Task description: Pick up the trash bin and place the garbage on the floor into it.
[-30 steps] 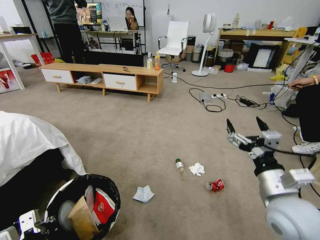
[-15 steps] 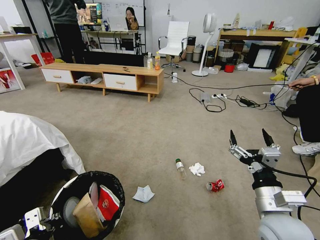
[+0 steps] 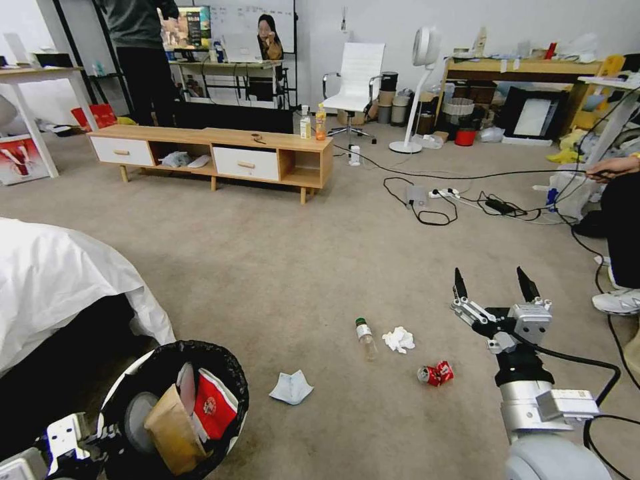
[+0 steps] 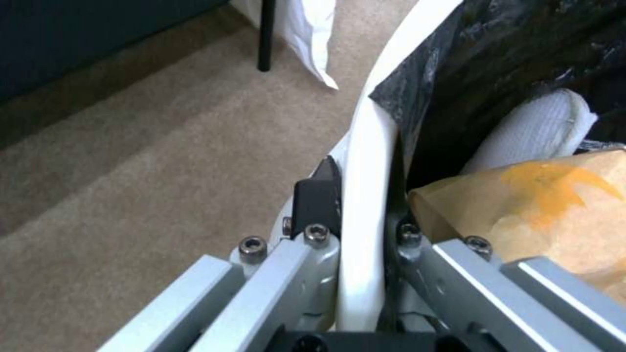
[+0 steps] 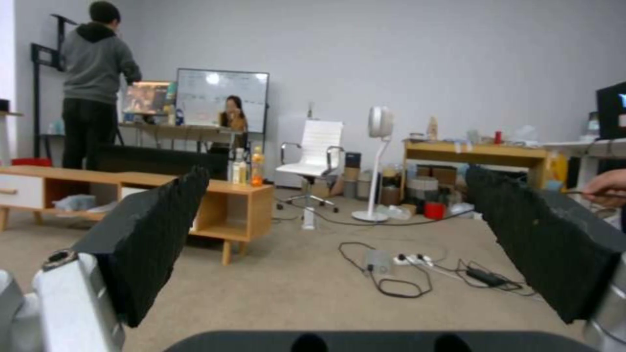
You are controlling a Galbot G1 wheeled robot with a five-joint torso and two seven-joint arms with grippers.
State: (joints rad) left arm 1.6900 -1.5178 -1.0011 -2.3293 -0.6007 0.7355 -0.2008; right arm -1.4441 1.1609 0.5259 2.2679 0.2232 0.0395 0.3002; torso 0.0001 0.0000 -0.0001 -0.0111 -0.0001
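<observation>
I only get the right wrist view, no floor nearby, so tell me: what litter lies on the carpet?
Observer: A green-capped bottle, a white tissue, a second tissue and a crushed red can.
Operator: Where's my right tool?
Observer: The right tool, open, is over the carpet right of the can.
Operator: And the bin?
Observer: The left tool is clamped on the rim of the trash bin; cardboard and a red packet sit inside.
</observation>
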